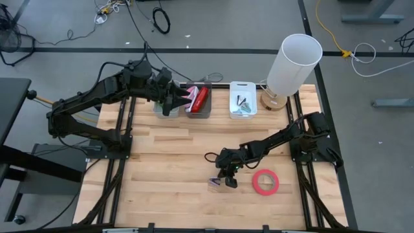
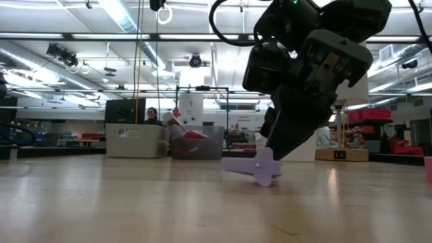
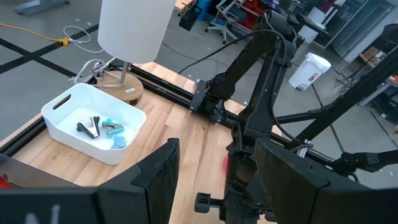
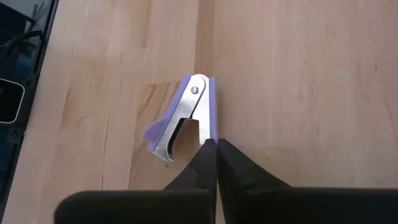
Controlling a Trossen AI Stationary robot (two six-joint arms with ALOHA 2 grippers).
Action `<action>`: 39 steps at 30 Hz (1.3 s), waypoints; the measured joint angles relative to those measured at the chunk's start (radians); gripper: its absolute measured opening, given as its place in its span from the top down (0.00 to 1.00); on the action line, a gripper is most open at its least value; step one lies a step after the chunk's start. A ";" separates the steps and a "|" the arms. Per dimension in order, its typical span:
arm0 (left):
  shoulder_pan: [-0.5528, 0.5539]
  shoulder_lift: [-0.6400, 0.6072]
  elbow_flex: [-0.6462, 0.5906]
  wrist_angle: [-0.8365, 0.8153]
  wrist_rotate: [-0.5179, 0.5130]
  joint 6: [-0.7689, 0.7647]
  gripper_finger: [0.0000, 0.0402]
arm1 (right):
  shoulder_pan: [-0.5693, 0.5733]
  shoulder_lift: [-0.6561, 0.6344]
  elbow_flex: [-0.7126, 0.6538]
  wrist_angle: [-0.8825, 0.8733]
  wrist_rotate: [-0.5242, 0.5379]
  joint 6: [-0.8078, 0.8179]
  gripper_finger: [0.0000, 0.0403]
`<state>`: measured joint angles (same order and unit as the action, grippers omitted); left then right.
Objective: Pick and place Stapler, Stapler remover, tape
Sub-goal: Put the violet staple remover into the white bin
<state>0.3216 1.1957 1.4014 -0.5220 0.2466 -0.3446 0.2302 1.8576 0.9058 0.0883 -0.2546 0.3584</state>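
Inventory, counting as showing:

- Arms: 2, each carrying 1 end effector: left end effector (image 1: 169, 98), right end effector (image 1: 226, 182).
- Bench (image 1: 168, 175): 1, wooden.
- Bins along far edge: 3 showing. 1 white bin (image 1: 242, 99), 1 grey bin (image 1: 198, 101), 1 more bin (image 1: 159, 107) sitting mostly under the left arm.
- Staple removers: 1 purple stapler remover (image 4: 186, 115) lying on open bench; approx. 3 small ones showing in white bin, exact no. hard to tell.
- Tape: 1 red-pink tape roll (image 1: 265, 182).
- Lamp (image 1: 291, 65): 1, white shade.
- Red item in grey bin: 1, type unclear.
- Persons: 1 person (image 2: 152, 116) showing in the background.
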 joint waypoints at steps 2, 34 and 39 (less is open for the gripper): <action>0.000 0.000 0.000 0.000 0.000 0.000 0.47 | 0.000 0.000 0.000 0.000 0.000 0.000 0.99; 0.000 0.000 0.000 0.007 0.001 0.000 0.47 | -0.241 -0.366 0.000 -0.369 0.234 -0.067 1.00; 0.000 0.000 0.000 0.022 0.001 0.000 0.47 | -0.320 -0.458 0.000 -0.429 0.278 -0.112 1.00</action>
<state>0.3214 1.1957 1.4014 -0.4997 0.2474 -0.3447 -0.0898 1.3993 0.9054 -0.3412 0.0234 0.2463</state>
